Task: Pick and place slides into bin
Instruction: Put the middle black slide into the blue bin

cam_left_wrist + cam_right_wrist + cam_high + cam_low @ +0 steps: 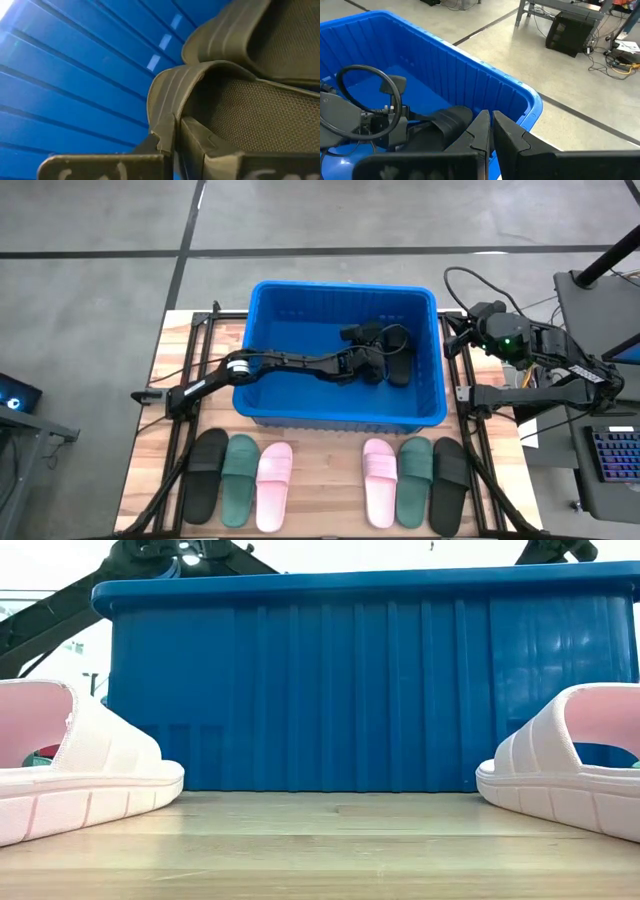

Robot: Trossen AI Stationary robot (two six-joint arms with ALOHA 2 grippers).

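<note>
The blue bin (pixel 262 395) stands mid-table. My left gripper (pixel 362 366) reaches into it from the left and is shut on a black slide (pixel 240 115). A second black slide (pixel 250 35) lies just beyond that one inside the bin, by the right wall (pixel 402 366). Six more slides rest sole-down in a row on the table before the bin: black (pixel 205 475), green (pixel 240 478) and pink (pixel 273 485) on the left, pink (pixel 379 480), green (pixel 414 480) and black (pixel 449 483) on the right. My right gripper (pixel 490 132) is shut and empty, held high at the bin's right side. My left gripper pinches the rim of the black slide's strap (pixel 167 125) between its two fingers, one layer of rubber. The fingers (pixel 195 142) slant down into the bin from the table's left. The slide sits close against the second black slide; whether it touches the bin floor does not show.
The bin's ribbed walls (pixel 350 690) enclose my left arm; the two pink slides (pixel 70 770) (pixel 570 775) flank bare wood in front. A cable loop (pixel 367 100) hangs at my left wrist. Arm frames and a keyboard (pixel 612 450) stand at the right.
</note>
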